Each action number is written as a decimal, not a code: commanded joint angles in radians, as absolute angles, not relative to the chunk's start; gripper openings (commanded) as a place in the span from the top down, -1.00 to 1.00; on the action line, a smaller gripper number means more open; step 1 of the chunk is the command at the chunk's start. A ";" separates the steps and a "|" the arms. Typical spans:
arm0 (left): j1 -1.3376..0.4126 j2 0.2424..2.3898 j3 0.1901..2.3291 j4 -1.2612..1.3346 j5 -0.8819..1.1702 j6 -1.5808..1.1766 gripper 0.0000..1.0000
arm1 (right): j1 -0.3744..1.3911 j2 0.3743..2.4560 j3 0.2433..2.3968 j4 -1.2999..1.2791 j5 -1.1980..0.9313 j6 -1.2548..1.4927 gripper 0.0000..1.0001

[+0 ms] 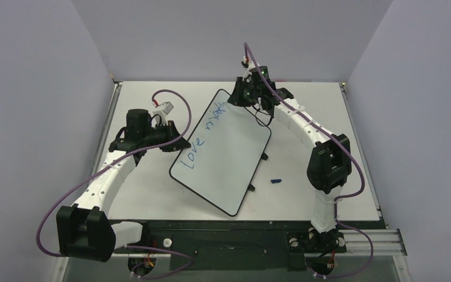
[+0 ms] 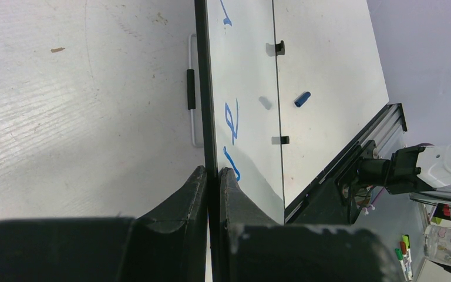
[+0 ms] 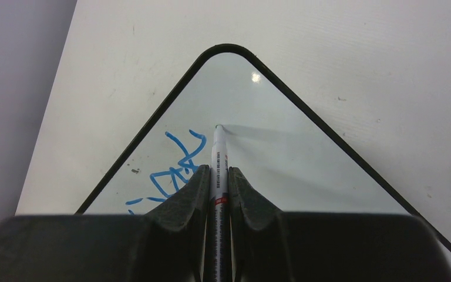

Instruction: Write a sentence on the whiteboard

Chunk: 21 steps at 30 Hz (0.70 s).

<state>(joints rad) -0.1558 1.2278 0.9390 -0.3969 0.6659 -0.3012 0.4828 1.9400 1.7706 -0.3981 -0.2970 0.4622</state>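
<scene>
The board [image 1: 229, 167] is lying at a slant on the middle of the counter [image 1: 305, 111], one rounded corner pointing far and the opposite one pointing near. The sentence [image 1: 192, 151] is running in blue along the board's left part: "Love" is showing on the nearer line, and the first letters of a second word are showing farther along, toward the far corner.

The left claw [image 2: 212, 175] is pinching the board's black left rim, its two fingers [image 2: 191, 191] narrowed onto the edge from either side.

The right claw [image 3: 218, 173] is reaching over the far corner and is gripping a marker [image 3: 219, 154] between narrowed fingers. The marker is pointing away from the wrist, and its tip is touching the glossy surface just right of the last blue strokes, well inside the rim.

A small blue cap [image 1: 276, 180] is lying on the counter right of the board, near its right edge but apart from it.
</scene>
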 commanded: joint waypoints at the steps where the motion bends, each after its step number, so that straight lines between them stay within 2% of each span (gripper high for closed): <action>1: -0.175 1.223 0.978 -0.359 0.688 -0.215 1.00 | 0.477 1.972 1.835 -0.380 -0.279 0.472 1.00; 10: -0.176 1.221 0.980 -0.359 0.688 -0.215 1.00 | 0.489 1.976 1.856 -0.390 -0.295 0.470 1.00; 21: -0.176 1.214 0.979 -0.359 0.688 -0.215 1.00 | 0.509 1.922 1.773 -0.391 -0.288 0.456 1.00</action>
